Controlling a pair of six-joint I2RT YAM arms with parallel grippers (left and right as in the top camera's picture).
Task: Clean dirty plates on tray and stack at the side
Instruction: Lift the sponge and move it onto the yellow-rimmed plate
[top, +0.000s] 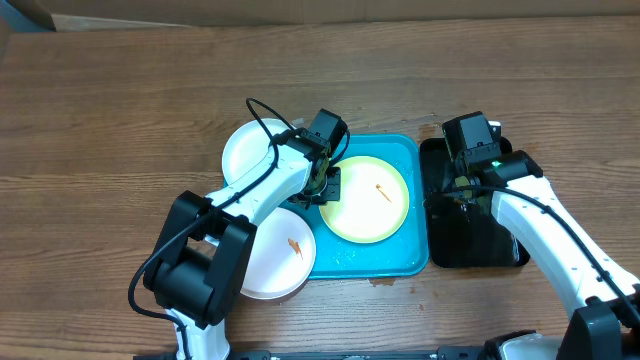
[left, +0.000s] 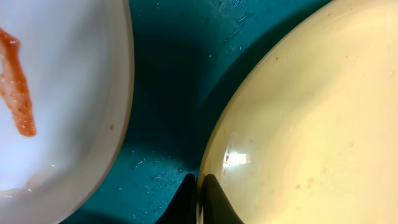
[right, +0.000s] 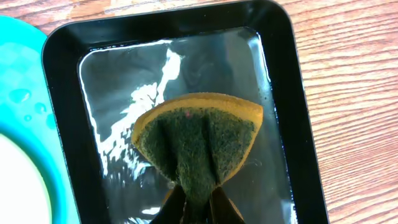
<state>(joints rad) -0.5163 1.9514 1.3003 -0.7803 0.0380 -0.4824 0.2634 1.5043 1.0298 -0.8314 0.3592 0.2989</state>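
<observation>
The plate with the yellow-green rim (top: 365, 200) lies in the turquoise tray (top: 402, 255) and bears an orange speck. My left gripper (top: 325, 187) is shut on this plate's left rim; the left wrist view shows the fingers (left: 199, 190) pinching the rim of the plate (left: 311, 112) over the tray (left: 168, 74). A white plate with an orange food streak (top: 275, 255) lies at the tray's lower left corner and shows in the left wrist view (left: 68, 93). Another white plate (top: 248, 150) lies at the upper left. My right gripper (right: 198, 202) is shut on a folded green sponge (right: 199, 140).
The narrow black tray (top: 500, 262) stands right of the turquoise tray and holds shiny water (right: 137, 81); my right gripper (top: 462, 190) hangs over it. The turquoise tray's edge (right: 25, 93) shows at the left in the right wrist view. Wooden table all round.
</observation>
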